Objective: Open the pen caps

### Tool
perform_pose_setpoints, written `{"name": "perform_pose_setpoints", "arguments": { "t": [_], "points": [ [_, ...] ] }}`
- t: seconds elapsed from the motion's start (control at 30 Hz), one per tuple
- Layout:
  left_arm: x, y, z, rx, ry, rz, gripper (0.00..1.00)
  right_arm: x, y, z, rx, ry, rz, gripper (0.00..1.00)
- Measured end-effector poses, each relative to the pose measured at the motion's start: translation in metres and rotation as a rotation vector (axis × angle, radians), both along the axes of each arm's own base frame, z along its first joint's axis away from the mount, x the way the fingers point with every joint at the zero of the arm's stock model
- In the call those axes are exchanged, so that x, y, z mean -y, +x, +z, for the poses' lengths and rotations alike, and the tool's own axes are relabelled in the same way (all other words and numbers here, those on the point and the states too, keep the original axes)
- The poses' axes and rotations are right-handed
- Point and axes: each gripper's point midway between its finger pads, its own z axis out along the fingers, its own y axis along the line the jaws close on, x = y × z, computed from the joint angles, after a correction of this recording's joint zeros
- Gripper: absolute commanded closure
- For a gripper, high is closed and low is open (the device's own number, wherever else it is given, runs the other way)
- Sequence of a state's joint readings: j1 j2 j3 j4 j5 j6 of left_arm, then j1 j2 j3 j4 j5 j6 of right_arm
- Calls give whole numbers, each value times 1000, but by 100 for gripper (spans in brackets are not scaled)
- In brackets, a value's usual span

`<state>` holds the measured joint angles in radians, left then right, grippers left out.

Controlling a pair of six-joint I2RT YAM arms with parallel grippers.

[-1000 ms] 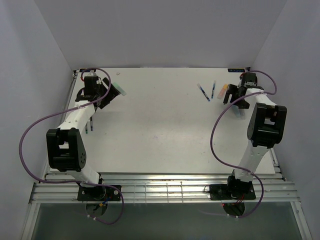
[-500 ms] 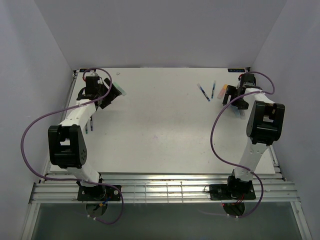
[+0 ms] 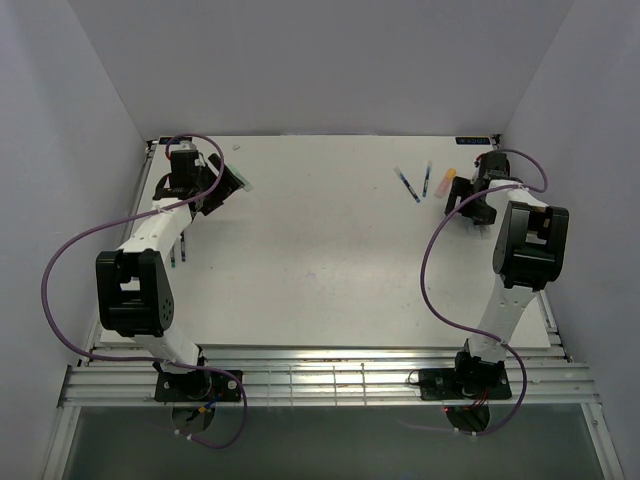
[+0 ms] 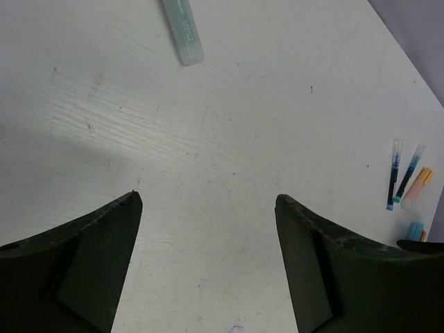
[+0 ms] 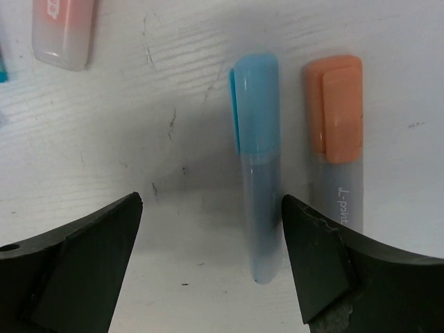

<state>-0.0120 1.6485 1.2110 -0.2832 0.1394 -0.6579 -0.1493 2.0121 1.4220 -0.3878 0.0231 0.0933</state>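
Hanging over the far left part of the white table, the left gripper has its two dark fingers spread wide apart. Nothing is between them but bare table, so it holds nothing. A green pen lies flat on the table a little way ahead of it, and the fingers do not touch it. The right gripper is over the far right corner of the table, low above the pens. Its fingers are spread wide too, and it has no grip on anything. A light blue pen lies flat between those fingers, very close to the one on the right side of the wrist view, and I cannot tell if they touch. The light blue cap is on the pen's far end. Just beside it, side by side with it, lies an orange pen, and the orange cap is on it as well. A pink pen lies off to the left, well apart from both. From above, two thin dark blue pens lie near each other on the table, to the left of the right gripper.
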Motion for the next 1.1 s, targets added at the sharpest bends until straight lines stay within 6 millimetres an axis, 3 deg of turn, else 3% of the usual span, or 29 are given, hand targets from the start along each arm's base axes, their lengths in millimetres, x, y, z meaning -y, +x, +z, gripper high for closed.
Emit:
{"name": "perform_pose_setpoints", "arguments": {
  "t": [0.17, 0.47, 0.63, 0.77, 0.87, 0.97, 1.03, 1.1],
  "points": [
    [1, 1, 1, 5, -3, -3, 12, 0, -7, -8, -22, -5, 2, 20],
    [1, 1, 1, 7, -2, -9, 12, 10, -10, -11, -25, -55, -18, 57],
    [2, 1, 1, 7, -2, -14, 12, 15, -11, -11, -30, -68, -38, 70],
    [3, -1, 0, -1, -2, -23, 12, 15, -11, -11, -30, -67, -33, 91],
    [5, -3, 1, -5, -8, -34, 13, 13, -12, -10, -34, -62, -27, 92],
    [10, -2, 7, 0, -28, -59, 17, -1, -17, -9, -57, -41, 2, 92],
    [16, -2, 12, 6, -53, -86, 18, -27, -22, -4, -76, -5, 49, 92],
    [26, -2, 17, 10, -95, -124, 18, -66, -28, 7, -81, 46, 127, 92]
  ]
}}
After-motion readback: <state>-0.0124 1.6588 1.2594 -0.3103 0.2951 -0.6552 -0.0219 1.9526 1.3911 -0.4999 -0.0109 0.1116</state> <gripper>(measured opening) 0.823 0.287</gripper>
